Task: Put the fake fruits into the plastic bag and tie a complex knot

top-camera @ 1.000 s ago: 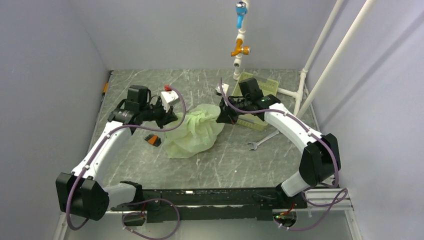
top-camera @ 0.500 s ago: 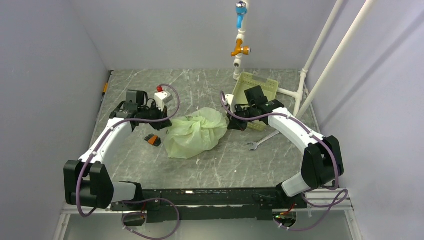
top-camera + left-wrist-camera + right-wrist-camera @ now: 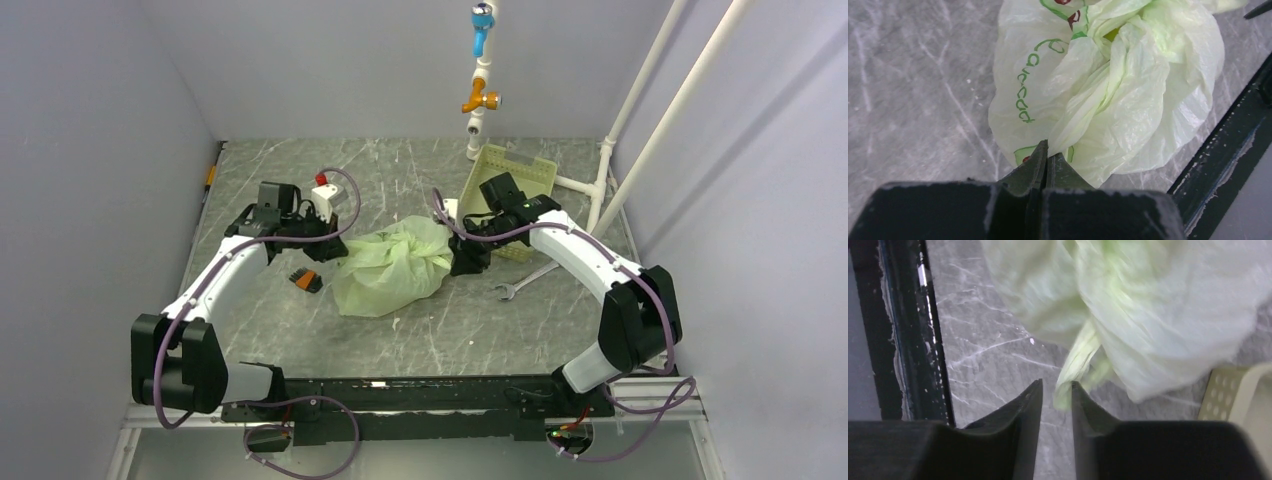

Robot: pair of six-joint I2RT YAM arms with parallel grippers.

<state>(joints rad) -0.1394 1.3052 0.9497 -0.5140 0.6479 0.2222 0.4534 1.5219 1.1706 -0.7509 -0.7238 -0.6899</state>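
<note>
Near the left edge of the grey marbled counter (image 3: 400, 170), the left end effector (image 3: 1048, 159) is clamped tight on a gathered strip of the thin translucent pale yellow-green plastic bag (image 3: 395, 265), down at the bag's left flank. A small orange-and-black block (image 3: 305, 280) lies just beside it, apart from the film.

The bag sits bunched in the middle of the counter with its top drawn in. The fake fruits are not visible outright and are judged to be inside.

On the bag's right side, the right end effector (image 3: 1057, 392) has its jaws slightly parted. A twisted end of bag film hangs into the gap, and nothing shows that it is pinched.

A steel wrench (image 3: 520, 282) lies nearer the right edge, and a rigid pale green perforated tray (image 3: 500, 165) leans at the far right corner.

The likely risks:
- With that strand loose, any turn already made could slacken and the bag's mouth reopen.
- A hard pull from the left alone could stretch or tear the film.
- The same pull could drag the bag leftward onto the block.
</note>
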